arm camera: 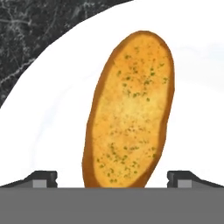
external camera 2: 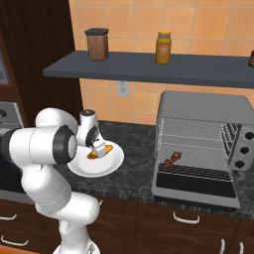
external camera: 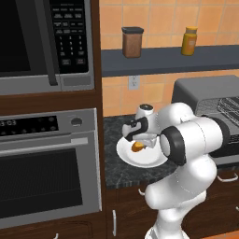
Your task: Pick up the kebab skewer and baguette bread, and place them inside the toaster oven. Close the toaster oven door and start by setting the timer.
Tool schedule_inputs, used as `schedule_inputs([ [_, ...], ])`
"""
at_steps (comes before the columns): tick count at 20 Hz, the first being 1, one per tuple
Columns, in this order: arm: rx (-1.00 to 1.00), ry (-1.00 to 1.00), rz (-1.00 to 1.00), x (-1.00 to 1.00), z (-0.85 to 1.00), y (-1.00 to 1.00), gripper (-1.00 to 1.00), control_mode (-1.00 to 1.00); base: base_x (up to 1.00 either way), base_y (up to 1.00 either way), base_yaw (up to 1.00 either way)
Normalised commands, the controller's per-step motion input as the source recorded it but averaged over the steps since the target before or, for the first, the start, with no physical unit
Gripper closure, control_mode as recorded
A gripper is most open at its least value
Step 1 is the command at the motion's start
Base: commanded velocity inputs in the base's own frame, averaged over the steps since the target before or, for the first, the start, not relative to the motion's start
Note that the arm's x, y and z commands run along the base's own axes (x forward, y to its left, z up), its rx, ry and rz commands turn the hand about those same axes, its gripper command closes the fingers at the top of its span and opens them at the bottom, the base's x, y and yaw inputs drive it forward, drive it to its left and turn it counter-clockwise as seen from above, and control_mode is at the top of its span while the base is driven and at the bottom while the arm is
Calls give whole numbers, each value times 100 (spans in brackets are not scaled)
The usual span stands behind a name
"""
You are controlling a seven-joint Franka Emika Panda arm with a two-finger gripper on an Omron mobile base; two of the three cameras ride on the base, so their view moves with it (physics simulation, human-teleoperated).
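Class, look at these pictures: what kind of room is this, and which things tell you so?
A home kitchen, rendered. A microwave sits above a built-in wall oven, and an open toaster oven stands on a dark stone counter below a shelf of jars.

The arm [external camera 2: 47, 163] is glossy white, built of fat rounded segments like stacked elbows and capsules. Black rings mark the joints: one broad dark band circles the big drum-shaped joint, another sits at 3 o'clock of it in the left base view. The wrist ends in a small white cylinder with a dark cap. The gripper [external camera: 138, 142] body looks white with black panels, though it is small and blurred. Its finger tips [arm camera: 42, 178] are dark grey, squared blocks.
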Motion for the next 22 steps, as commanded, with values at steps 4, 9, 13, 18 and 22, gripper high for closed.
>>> schedule_inputs([
  [4,0,2,0,0,-9,-4,-100,-100,0,0,0],
  [9,0,1,0,6,-13,0,-100,-100,0,0,0],
  [13,0,0,0,0,-21,0,-100,-100,0,0,0],
  [18,0,0,0,0,-17,0,-100,-100,0,0,0],
  [22,0,2,0,-1,-28,0,100,-100,0,0,0],
])
